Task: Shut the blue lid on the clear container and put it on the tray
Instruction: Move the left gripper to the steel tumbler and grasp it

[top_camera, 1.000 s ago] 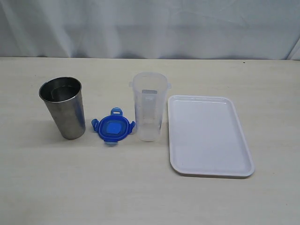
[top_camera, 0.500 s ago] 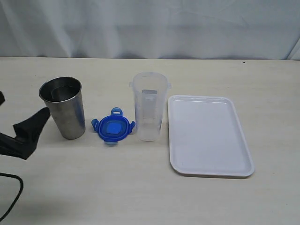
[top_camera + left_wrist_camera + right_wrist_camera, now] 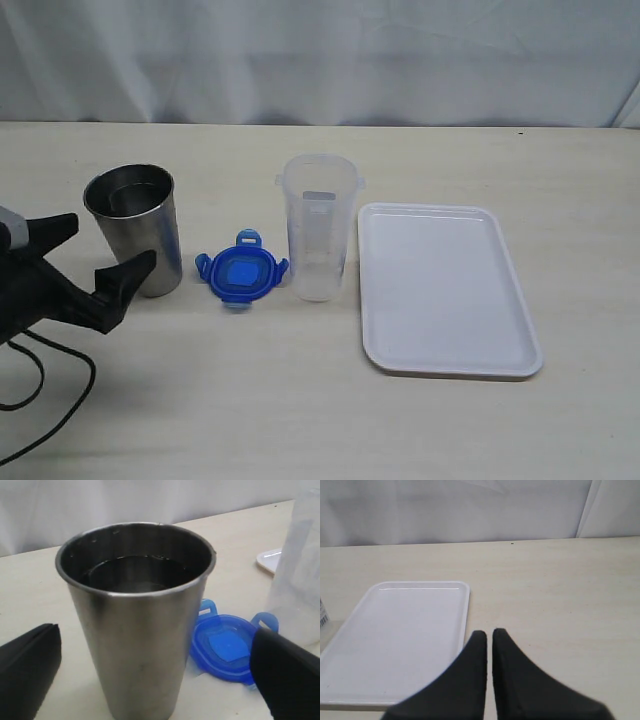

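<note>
The blue lid (image 3: 240,274) lies flat on the table between the steel cup and the clear container (image 3: 318,225), which stands upright and uncovered. The white tray (image 3: 445,290) lies just to the right of the container. My left gripper (image 3: 105,245) is open at the table's left side, its fingers spread to either side of the steel cup (image 3: 138,230). In the left wrist view the left gripper (image 3: 155,632) frames that cup (image 3: 137,605), with the lid (image 3: 227,647) and container (image 3: 300,565) beyond. My right gripper (image 3: 489,632) is shut and empty beside the tray (image 3: 395,630).
The steel cup holds a dark liquid and stands a little left of the lid. A black cable (image 3: 40,390) trails on the table under the left arm. A white curtain (image 3: 320,60) hangs behind the table's far edge.
The left arm has come in from the left edge and moved right, up to the steel cup, with its fingers spread. The lid, container and tray have not moved.
</note>
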Available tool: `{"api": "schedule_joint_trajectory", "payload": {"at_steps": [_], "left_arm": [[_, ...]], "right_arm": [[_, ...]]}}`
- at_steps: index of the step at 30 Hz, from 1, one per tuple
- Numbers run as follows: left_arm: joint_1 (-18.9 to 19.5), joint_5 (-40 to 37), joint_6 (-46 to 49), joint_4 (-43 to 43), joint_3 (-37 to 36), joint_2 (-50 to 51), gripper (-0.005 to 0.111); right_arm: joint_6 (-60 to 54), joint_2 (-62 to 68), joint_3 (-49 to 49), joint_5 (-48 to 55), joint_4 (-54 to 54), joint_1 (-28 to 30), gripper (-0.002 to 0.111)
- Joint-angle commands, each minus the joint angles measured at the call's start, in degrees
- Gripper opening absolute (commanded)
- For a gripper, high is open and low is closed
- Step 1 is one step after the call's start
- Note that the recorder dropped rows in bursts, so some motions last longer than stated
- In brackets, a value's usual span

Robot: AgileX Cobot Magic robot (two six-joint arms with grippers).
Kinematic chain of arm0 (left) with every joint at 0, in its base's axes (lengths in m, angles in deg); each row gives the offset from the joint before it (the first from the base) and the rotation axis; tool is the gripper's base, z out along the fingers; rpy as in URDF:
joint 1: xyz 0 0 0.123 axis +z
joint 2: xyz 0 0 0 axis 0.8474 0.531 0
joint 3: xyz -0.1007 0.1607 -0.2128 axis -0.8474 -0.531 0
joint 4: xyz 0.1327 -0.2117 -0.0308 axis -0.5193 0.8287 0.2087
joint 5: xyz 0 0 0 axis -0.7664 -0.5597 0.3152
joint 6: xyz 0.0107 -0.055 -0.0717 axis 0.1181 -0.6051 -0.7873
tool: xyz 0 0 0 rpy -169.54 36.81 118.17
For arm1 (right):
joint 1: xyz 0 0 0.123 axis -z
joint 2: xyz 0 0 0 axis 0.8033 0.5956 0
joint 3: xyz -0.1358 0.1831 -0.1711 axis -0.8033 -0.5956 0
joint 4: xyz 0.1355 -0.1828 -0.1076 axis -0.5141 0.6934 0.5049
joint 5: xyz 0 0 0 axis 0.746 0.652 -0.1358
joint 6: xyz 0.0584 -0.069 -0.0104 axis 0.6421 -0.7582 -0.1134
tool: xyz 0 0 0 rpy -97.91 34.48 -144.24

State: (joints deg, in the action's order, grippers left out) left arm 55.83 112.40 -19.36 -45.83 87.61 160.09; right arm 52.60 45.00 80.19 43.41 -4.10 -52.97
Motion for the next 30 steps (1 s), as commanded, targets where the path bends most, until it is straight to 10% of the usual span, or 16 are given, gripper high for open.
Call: {"api": "schedule_joint_trajectory", "payload": {"at_steps": [1, 30], "left_arm": [[-0.5, 0.9, 0.5, -4.6, 4.0, 3.9, 0.095], [-0.5, 0.9, -2.3, -6.8, 17.6, 16.3, 0.095]], "right_arm": [[0.0, -0.3, -0.2, 0.2, 0.2, -0.2, 0.005], [0.0, -0.3, -0.2, 0.2, 0.2, -0.2, 0.005]]}}
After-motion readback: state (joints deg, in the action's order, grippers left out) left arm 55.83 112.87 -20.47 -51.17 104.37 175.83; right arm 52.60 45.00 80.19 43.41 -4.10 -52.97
